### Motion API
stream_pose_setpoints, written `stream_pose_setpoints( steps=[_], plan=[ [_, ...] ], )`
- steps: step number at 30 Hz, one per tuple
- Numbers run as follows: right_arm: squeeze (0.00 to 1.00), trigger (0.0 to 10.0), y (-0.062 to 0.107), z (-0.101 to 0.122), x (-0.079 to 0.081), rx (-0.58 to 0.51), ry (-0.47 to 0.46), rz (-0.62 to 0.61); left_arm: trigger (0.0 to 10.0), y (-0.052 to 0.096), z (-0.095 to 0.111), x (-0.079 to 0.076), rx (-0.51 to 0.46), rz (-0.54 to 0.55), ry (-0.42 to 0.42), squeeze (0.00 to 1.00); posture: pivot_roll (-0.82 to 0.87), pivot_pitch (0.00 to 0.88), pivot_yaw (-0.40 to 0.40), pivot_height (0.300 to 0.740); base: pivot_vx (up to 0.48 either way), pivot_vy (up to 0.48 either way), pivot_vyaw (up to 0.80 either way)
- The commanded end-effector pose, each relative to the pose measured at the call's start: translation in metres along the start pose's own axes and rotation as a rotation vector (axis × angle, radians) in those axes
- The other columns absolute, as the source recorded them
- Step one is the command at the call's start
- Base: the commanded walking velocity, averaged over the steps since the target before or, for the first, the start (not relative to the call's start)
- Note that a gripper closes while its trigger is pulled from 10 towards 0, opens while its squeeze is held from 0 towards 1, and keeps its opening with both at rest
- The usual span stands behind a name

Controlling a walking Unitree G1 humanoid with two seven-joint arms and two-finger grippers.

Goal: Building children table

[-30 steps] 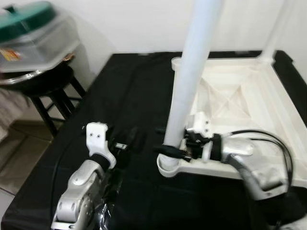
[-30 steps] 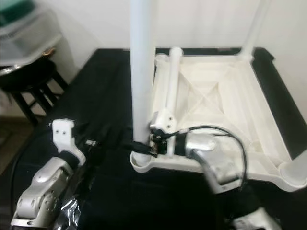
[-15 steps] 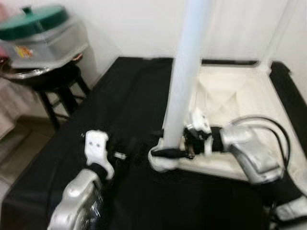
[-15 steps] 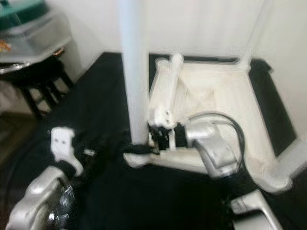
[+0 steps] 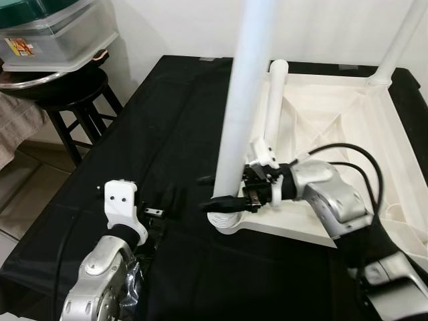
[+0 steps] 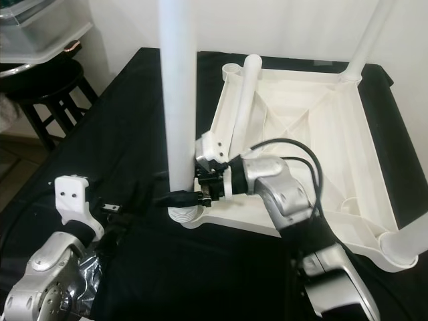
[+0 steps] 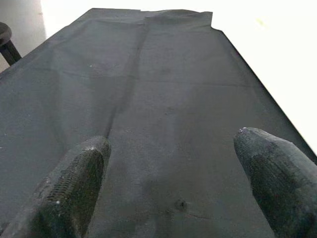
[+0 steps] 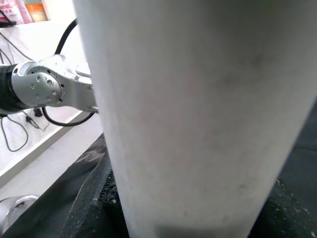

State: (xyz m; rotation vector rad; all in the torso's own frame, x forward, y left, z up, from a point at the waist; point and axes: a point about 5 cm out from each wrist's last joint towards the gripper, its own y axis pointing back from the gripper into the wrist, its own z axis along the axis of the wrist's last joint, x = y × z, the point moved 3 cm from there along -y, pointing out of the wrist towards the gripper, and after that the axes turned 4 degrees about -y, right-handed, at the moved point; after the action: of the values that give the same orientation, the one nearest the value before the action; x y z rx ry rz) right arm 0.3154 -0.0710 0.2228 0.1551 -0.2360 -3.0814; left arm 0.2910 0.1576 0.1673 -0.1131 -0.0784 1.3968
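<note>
Right gripper [image 5: 217, 194] clamps table leg [image 5: 244, 93]; no legible writing.

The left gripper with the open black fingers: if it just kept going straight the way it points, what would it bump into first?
Probably nothing soon. The left gripper points low along the black tablecloth, which lies bare ahead to the far edge; it might graze the cloth, though depth is unclear.

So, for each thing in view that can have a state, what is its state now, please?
Table top: upside down on the black cloth.
Near corner leg: upright in its socket.
Loose leg: lying inside the table top.
Far corner leg: upright.
Right gripper: closed around the near corner leg.
Left gripper: open, over the black cloth.
</note>
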Motion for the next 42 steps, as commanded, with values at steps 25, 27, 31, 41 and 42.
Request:
stream_pose_setpoints(
  steps=[25, 27, 31, 41, 42],
  plan=[
    [0.0, 10.0, 0.011, 0.012, -0.019, 0.019, -0.087, 0.14, 10.0, 0.023, 0.0, 0.004, 0.053, 0.049, -0.023, 0.0, 0.09, 0.307, 0.014, 0.74, 0.0, 0.0, 0.0],
    [0.0, 10.0, 0.008, 0.01, -0.018, 0.029, -0.097, 0.164, 10.0, 0.024, 0.0, 0.004, 0.054, 0.05, -0.024, 0.0, 0.09, 0.314, 0.013, 0.74, 0.0, 0.0, 0.0],
    [0.0, 10.0, 0.003, 0.003, -0.015, 0.078, -0.094, 0.199, 10.0, 0.026, 0.002, 0.004, 0.055, 0.053, -0.024, 0.0, 0.1, 0.324, 0.012, 0.74, 0.0, 0.0, 0.0],
    [0.0, 10.0, 0.002, 0.005, -0.024, 0.166, 0.016, 0.166, 10.0, 0.031, 0.004, 0.003, 0.06, 0.063, -0.021, 0.0, 0.1, 0.345, 0.002, 0.74, 0.0, 0.0, 0.0],
    [0.0, 10.0, 0.002, 0.006, -0.025, 0.182, 0.038, 0.168, 10.0, 0.031, 0.004, 0.003, 0.061, 0.066, -0.02, 0.0, 0.1, 0.347, 0.002, 0.74, 0.0, 0.0, 0.0]
  ],
)
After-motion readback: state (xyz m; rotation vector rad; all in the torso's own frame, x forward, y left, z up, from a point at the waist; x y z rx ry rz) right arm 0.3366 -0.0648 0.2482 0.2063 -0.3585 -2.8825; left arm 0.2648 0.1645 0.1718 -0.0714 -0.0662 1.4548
